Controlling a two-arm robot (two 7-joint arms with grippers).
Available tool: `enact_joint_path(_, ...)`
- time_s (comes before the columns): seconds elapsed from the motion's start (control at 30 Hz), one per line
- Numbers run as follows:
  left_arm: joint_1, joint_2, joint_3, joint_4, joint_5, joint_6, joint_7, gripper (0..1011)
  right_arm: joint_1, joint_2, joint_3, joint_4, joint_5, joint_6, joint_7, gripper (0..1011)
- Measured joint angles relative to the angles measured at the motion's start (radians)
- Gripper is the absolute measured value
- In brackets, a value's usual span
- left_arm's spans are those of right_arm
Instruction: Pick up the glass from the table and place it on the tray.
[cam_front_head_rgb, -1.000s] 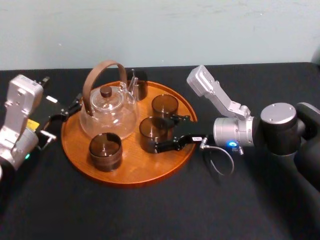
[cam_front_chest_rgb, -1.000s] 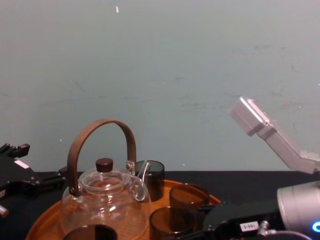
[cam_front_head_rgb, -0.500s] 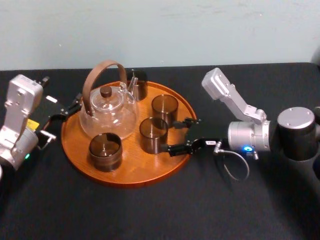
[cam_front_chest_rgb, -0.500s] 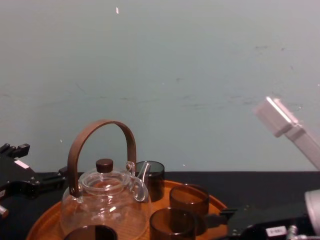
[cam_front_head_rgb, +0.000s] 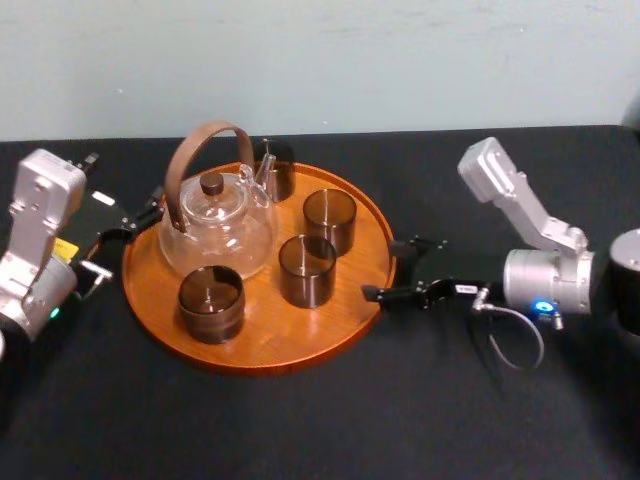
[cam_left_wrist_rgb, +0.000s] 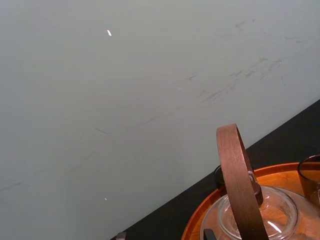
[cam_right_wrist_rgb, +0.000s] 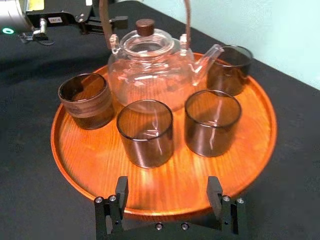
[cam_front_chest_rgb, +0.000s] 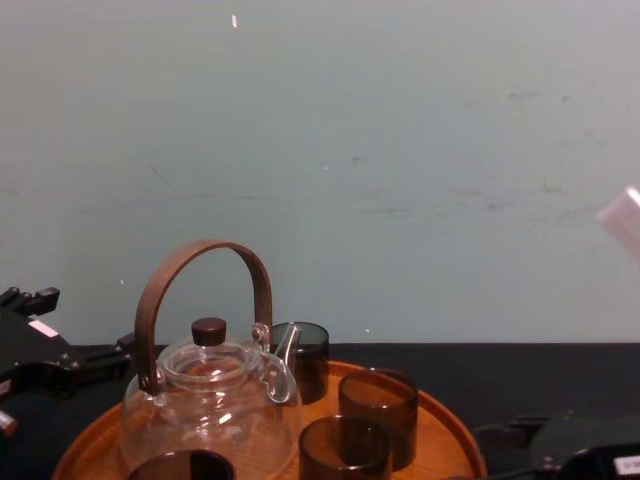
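Note:
The round orange-brown tray (cam_front_head_rgb: 260, 362) lies on the black table (cam_front_head_rgb: 300, 430) and carries several dark glasses. The glass (cam_front_head_rgb: 307, 268) nearest my right gripper stands upright on the tray (cam_right_wrist_rgb: 260, 150), in the right wrist view straight ahead of the fingers as the glass (cam_right_wrist_rgb: 145, 132). My right gripper (cam_front_head_rgb: 382, 268) hovers just off the tray's right rim, open and empty, a short gap from that glass. The right gripper (cam_right_wrist_rgb: 167, 187) faces the tray with its fingers spread wide. My left gripper (cam_front_head_rgb: 135, 222) rests by the tray's left edge.
A glass teapot (cam_front_head_rgb: 215, 225) with a brown hoop handle stands at the tray's back left. Other glasses sit at the back (cam_front_head_rgb: 275, 170), middle right (cam_front_head_rgb: 330, 220) and front left (cam_front_head_rgb: 210, 302). Bare table spreads in front and to the right.
My right gripper has drawn back to the right, away from the glass and off the tray, staying open. The glass stays on the tray. The left arm has not moved.

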Motion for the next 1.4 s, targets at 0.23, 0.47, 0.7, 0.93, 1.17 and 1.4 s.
enact_joint_path(0.23,0.000,0.000,0.000,0.000,0.000,0.000,0.000,1001,-0.030,0.039,0.041,-0.018,0.032,-0.021,-0.012,1002)
enact_joint_path(0.47,0.000,0.000,0.000,0.000,0.000,0.000,0.000,1001,-0.033,0.043,0.087,0.017,0.057,-0.047,-0.041,1002)
enact_joint_path(0.7,0.000,0.000,0.000,0.000,0.000,0.000,0.000,1001,-0.014,0.026,0.115,0.063,0.063,-0.062,-0.064,1002)
enact_joint_path(0.93,0.000,0.000,0.000,0.000,0.000,0.000,0.000,1001,0.013,-0.003,0.137,0.116,0.062,-0.068,-0.093,1002)
enact_joint_path(1.17,0.000,0.000,0.000,0.000,0.000,0.000,0.000,1001,0.039,-0.040,0.146,0.161,0.047,-0.066,-0.117,1002)
enact_joint_path(1.4,0.000,0.000,0.000,0.000,0.000,0.000,0.000,1001,0.046,-0.071,0.159,0.189,0.038,-0.071,-0.139,1002)
